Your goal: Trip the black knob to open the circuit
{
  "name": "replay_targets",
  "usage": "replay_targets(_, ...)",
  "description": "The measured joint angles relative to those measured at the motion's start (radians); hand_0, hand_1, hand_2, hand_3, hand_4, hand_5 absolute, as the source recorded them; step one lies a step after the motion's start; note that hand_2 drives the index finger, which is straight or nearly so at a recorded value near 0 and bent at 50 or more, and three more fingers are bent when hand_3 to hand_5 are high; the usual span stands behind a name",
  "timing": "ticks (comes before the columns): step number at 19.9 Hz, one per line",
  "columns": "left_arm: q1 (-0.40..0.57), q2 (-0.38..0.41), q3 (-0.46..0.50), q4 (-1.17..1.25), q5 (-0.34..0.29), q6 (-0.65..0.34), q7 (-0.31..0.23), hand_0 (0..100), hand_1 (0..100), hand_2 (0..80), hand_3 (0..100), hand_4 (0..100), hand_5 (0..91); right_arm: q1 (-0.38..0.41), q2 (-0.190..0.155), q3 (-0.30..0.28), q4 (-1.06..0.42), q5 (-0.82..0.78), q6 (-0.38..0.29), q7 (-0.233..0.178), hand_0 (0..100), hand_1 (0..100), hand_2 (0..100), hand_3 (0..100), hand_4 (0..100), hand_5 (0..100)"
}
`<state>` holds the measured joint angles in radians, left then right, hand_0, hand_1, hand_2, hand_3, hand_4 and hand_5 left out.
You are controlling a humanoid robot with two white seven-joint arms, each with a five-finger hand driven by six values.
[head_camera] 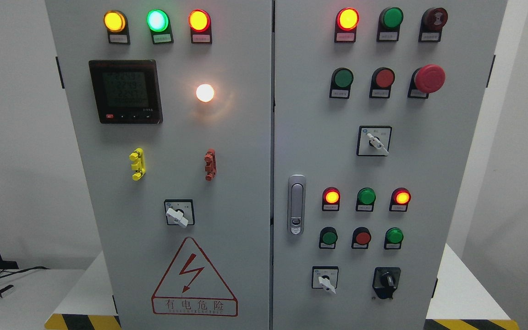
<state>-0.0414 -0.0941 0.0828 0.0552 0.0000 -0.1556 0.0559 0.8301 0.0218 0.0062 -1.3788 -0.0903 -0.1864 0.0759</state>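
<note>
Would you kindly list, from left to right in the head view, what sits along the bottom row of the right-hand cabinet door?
White-handled selector switch → black knob, at the row's right end. Neither robot hand is in view.

White walls (12,137), white platform (456,288) edged with yellow-black hazard stripes (470,324)

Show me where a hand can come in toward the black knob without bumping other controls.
The black rotary knob sits low on the right door. Bare grey panel lies right of it and below it. Left is tighter: the white-handled selector switch. Above is crowded by the row of small green and red round buttons. No robot hand shows.
</note>
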Motion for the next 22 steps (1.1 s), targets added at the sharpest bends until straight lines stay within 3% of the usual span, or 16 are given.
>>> replay_targets(5,0.000,0.000,0.000,0.000,0.000,0.000,0.000,12,39,0.0,0,0,0.0,-0.008,-0.014,-0.041,-0.213,-0.038,-0.004,-0.043,12,52,34,61,58,48)
replay_targets(10,0.000,0.000,0.000,0.000,0.000,0.000,0.000,12,39,0.0,0,0,0.0,-0.051,-0.039,-0.085,-0.366,-0.074,0.004,-0.050,16,59,37,66,62,53)
replay_targets(15,0.000,0.000,0.000,0.000,0.000,0.000,0.000,12,39,0.0,0,0,0.0,-0.142,-0.063,-0.130,-0.468,-0.091,0.062,-0.053,20,59,37,66,62,54)
replay_targets(22,0.000,0.000,0.000,0.000,0.000,0.000,0.000,12,39,0.0,0,0,0.0,-0.323,-0.092,-0.175,-0.551,-0.098,0.193,-0.055,22,61,37,66,62,55)
